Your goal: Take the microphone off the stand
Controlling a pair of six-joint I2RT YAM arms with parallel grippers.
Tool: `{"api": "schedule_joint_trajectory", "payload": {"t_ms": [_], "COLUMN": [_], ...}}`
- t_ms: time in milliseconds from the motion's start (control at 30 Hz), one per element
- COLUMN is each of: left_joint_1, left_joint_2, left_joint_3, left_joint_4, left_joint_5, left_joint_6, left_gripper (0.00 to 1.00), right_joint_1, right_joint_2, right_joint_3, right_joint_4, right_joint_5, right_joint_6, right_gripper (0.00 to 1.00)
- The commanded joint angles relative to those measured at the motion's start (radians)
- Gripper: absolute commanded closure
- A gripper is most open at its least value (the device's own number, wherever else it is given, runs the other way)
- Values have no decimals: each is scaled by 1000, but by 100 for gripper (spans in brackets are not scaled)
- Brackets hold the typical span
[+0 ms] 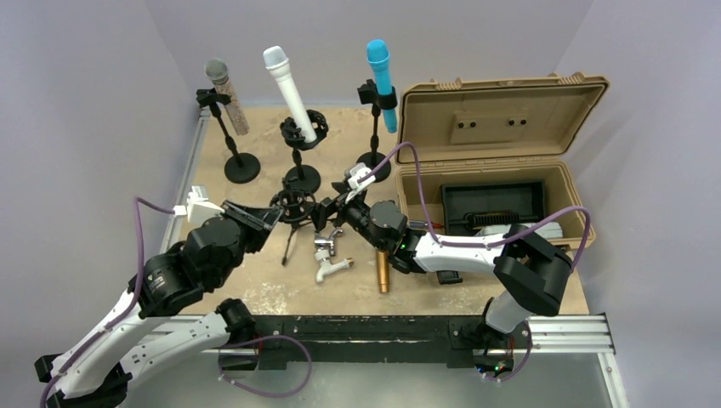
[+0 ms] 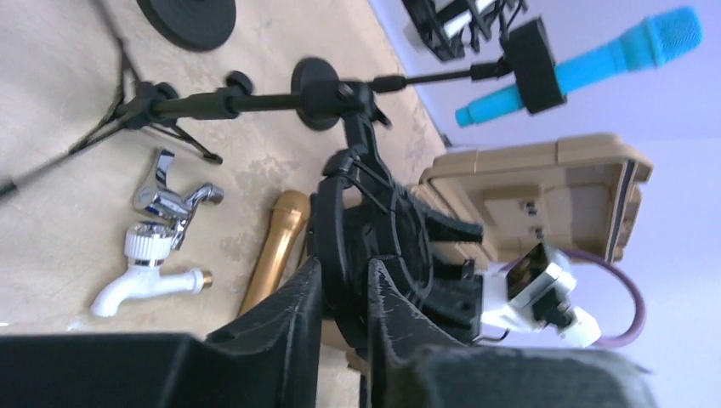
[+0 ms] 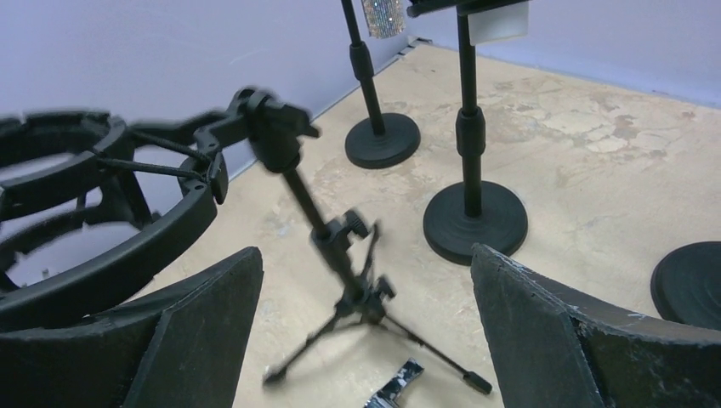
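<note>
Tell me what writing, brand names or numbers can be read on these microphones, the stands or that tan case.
None: no readable text shows in any view.
The blue microphone, white microphone, gold microphone, shock mount and tan case show no lettering, labels or numbers.

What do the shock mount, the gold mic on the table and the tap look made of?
The shock mount: matte black, probably plastic, with thin elastic-looking cords. The gold mic: smooth satin gold with soft glints, metal or metallic paint. The tap: mirror-bright chrome top, glossy white spout, likely plastic.
</note>
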Motion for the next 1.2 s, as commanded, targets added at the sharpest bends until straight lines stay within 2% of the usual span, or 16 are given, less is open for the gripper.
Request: {"api": "schedule_joint_trajectory", "payload": {"t_ms": [0, 133, 233, 367, 433, 500, 567, 700, 800, 1033, 1167], "left_joint_1": [4, 19, 95, 278, 359, 418, 448, 479, 495, 520, 552], "left_joint_2": [54, 36, 29, 43, 50, 76, 114, 157, 177, 185, 231], "left_joint_3": [38, 38, 48, 58, 63, 83, 158, 329, 440, 530, 586], "left_joint_4": [-63, -60, -78, -100, -71, -61, -119, -287, -393, -475, -529], "left_joint_5": [-103, -116, -36, 186, 347, 514, 623, 650, 620, 611, 689], "left_joint_6": [115, 285, 427, 594, 656, 689, 717, 777, 787, 744, 750], "left_gripper": [90, 95, 98, 100, 100, 100, 100, 100, 100, 100, 100], "right_joint_1": [-3, -3, -3, -3, -2, -3, -3, -3, -2, -3, -3], "right_joint_2": [-15, -24, -25, -15, -8, -4, 2, 12, 20, 50, 54], "right_joint_3": [-7, -10, -13, -8, -6, -3, 1, 10, 24, 46, 54], "right_joint_4": [25, 26, 30, 29, 28, 28, 25, 17, 8, -9, -17], "right_joint_5": [19, 29, 25, 13, 9, 7, 6, -5, -27, -66, -81], "right_joint_6": [-2, -11, -12, -15, -17, -21, -28, -38, -48, -49, -49], "right_gripper": [10, 10, 10, 10, 10, 10, 10, 10, 10, 10, 11]}}
